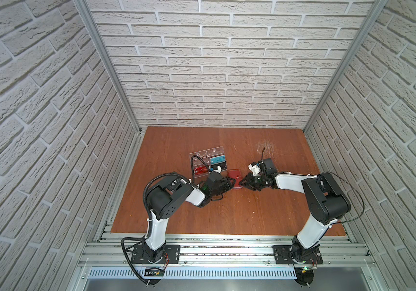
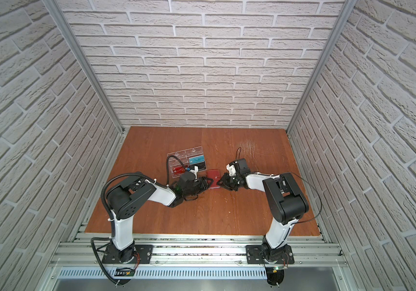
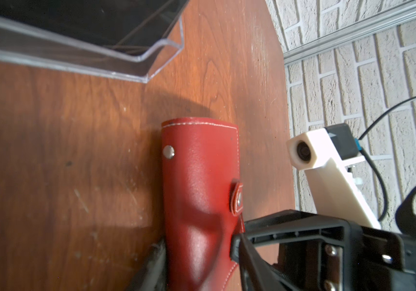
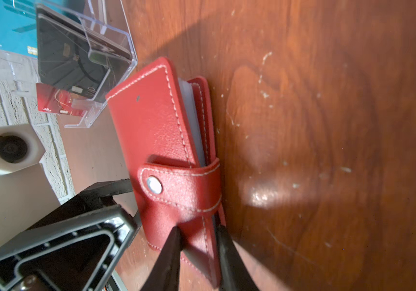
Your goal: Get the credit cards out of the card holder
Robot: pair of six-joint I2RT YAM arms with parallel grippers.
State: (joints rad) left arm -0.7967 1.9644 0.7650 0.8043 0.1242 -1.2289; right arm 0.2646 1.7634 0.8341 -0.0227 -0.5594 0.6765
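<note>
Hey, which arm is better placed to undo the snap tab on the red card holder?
Right, probably. The right gripper straddles the card holder at its edge, right beside the snap tab, which faces that arm. The left gripper sits at the opposite side, better suited to bracing.

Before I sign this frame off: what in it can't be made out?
- Whether cards are in the card holder: closed cover and fastened tab hide all but the pale edges of its inside, right wrist view.
- dark card in the clear rack: print unreadable through glare, right wrist view.
</note>
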